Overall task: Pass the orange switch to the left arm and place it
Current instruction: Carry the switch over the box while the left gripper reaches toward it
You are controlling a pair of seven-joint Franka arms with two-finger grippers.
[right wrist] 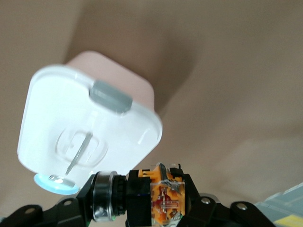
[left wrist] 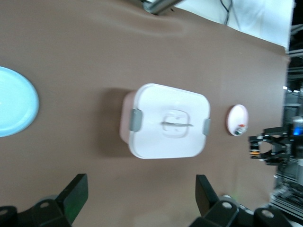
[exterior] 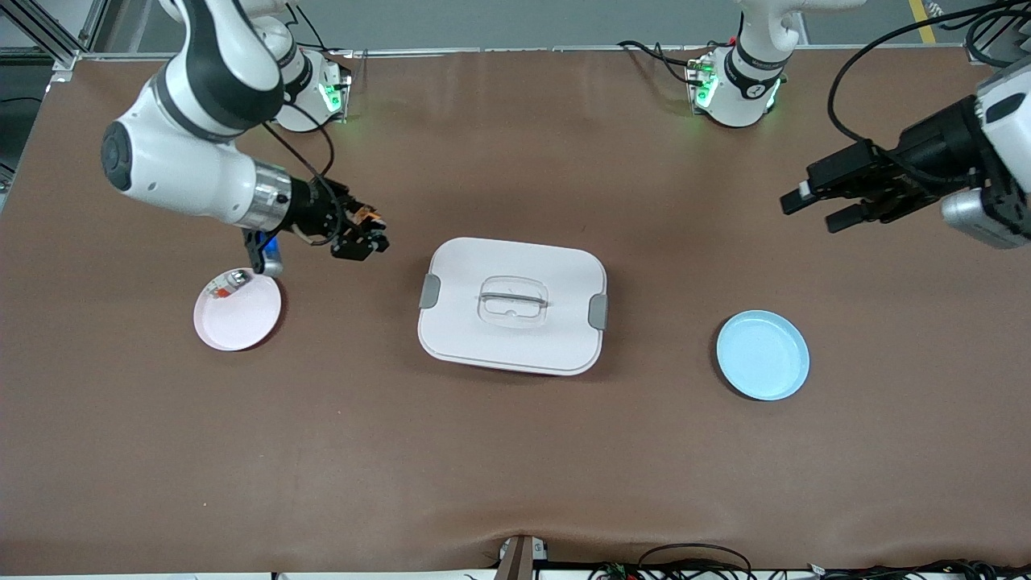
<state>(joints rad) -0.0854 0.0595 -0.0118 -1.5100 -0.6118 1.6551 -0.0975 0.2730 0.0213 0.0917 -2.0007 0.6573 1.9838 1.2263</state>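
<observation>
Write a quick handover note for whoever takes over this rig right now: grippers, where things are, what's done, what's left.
Right gripper: shut on the orange switch, in the air between the pink plate and the box.
Left gripper: open, empty, moving over bare table at the left arm's end.
Box: lid on, mid-table. Blue plate: empty.
Done: switch picked up.
Left: handover to the left arm clear of the box, likely then placement on the blue plate.

- The orange switch (right wrist: 163,196), a small part with an orange body, is clamped in the right tool (exterior: 364,234), up over the counter (exterior: 515,451) toward the right arm's end.
- The box (exterior: 513,304), white, lid on, grey side clips latched, sits flat mid-counter.
- The left tool (exterior: 813,207) hangs spread wide over the left arm's end.
</observation>
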